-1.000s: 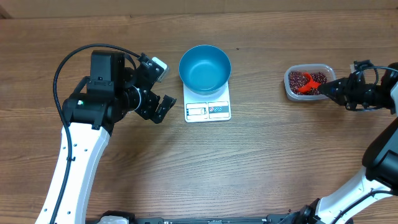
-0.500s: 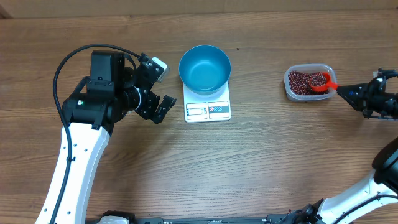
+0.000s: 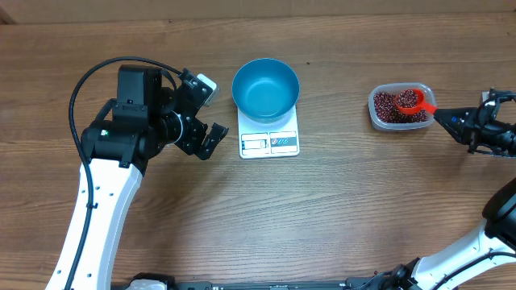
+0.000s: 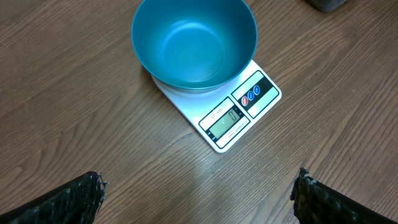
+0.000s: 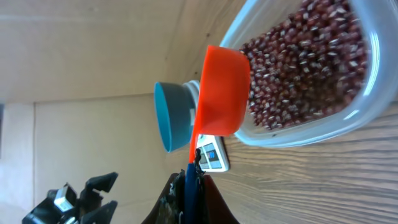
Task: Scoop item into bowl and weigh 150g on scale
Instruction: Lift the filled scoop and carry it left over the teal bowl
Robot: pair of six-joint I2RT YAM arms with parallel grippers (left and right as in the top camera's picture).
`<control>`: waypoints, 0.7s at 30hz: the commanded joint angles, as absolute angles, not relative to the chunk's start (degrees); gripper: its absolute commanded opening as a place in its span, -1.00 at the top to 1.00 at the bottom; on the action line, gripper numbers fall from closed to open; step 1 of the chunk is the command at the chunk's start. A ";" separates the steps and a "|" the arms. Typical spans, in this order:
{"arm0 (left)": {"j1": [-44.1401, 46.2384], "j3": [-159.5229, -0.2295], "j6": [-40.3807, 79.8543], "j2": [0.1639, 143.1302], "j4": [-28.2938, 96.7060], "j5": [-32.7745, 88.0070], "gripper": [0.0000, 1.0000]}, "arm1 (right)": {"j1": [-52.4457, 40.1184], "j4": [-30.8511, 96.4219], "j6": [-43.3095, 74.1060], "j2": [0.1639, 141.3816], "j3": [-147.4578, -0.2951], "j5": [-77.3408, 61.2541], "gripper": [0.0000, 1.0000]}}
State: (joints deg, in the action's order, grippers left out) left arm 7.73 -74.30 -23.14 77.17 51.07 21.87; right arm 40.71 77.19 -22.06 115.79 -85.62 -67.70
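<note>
A brown wooden table (image 3: 339, 209) fills the overhead view. The left arm (image 3: 101, 189), white with a black wrist, reaches in from the lower left. The right arm (image 3: 493, 211) comes in from the lower right edge and is only partly in view.

Near the middle of the table lies the white scale (image 3: 270, 142), its display and buttons toward the robot. The blue bowl (image 3: 266, 87) sits on the scale's far half and overhangs its back edge. The bowl is empty.

The left gripper (image 3: 211, 113) hovers just left of the scale with its jaws spread wide, holding nothing. It points at the scale and touches neither scale nor bowl.

Well to the right of the scale stands a clear plastic tub (image 3: 373, 109) with the red-brown beans (image 3: 389, 109) in it.

The right gripper (image 3: 448, 119) is just right of the tub, clamped tight on the thin handle of an orange-red scoop (image 3: 411, 101). The scoop's cup sits over the tub's right side with beans inside it (whether it touches the heap below cannot be told). From the right wrist camera the cup's outer wall hides part of the tub, and the bowl and scale show small beyond it.
</note>
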 commanded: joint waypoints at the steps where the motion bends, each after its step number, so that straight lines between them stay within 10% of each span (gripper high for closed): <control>1: 7.53 -74.22 -24.69 77.58 50.94 21.87 -0.99 | 39.22 78.39 -27.49 115.92 -85.19 -72.47 0.93; 21: 7.53 -74.22 -24.69 77.58 50.94 21.89 -0.99 | 21.80 77.73 -25.78 115.90 -87.07 -75.75 0.93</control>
State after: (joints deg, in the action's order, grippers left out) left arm 7.73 -74.30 -23.14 77.17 51.07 21.87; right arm 23.68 78.00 -26.26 115.79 -85.58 -73.21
